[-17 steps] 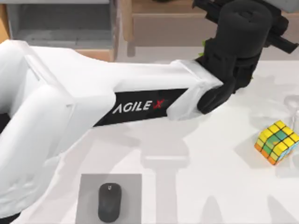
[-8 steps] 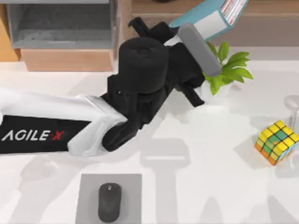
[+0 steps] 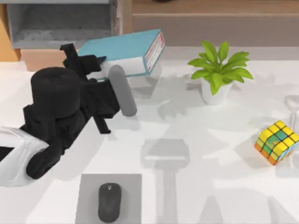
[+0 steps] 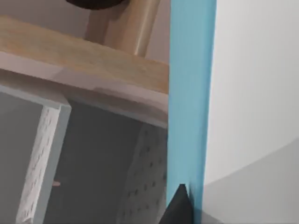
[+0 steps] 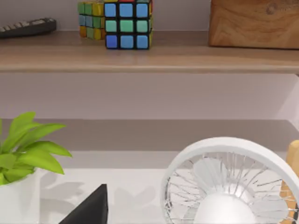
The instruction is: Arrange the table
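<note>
Left pincer (image 3: 100, 65) clamped on blue book (image 3: 125, 52), far left over white counter (image 3: 196, 140), beside grey shelf (image 3: 60, 23), right pincer (image 5: 91, 210) state cannot tell

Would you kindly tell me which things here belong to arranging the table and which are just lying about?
In the job:
- left tool, shut on the blue book, near the shelf unit
- table

Lying about:
- potted plant
- colour cube
- mouse on grey mat
- white fan
- cubes on the shelf
</note>
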Motion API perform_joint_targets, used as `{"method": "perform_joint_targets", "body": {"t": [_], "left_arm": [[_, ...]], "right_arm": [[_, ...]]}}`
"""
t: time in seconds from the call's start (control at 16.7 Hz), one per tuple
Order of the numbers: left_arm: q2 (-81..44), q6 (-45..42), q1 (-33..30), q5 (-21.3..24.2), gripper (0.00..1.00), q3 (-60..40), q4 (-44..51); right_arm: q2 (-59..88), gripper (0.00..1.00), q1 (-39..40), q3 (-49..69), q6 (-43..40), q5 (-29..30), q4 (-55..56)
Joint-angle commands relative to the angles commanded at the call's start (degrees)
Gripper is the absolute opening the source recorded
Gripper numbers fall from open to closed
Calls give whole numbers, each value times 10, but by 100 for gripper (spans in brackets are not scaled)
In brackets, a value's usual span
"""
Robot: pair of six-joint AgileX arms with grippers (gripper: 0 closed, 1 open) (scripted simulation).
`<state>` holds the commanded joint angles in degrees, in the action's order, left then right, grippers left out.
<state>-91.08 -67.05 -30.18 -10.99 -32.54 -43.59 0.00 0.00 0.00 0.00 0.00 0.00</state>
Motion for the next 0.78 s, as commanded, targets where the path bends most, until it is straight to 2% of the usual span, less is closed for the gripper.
{"method": "perform_joint_targets", "body": {"t": [0.24,0.42,0.78], "left_arm": [[13,-108,80,6,0,19,-14],[-13,-164,127,7,0,-8,-14],[-95,-207,170,10,0,-90,-2]], "right_arm": [[0,100,0,0,0,0,0],[0,100,0,0,0,0,0],[0,100,0,0,0,0,0]]}}
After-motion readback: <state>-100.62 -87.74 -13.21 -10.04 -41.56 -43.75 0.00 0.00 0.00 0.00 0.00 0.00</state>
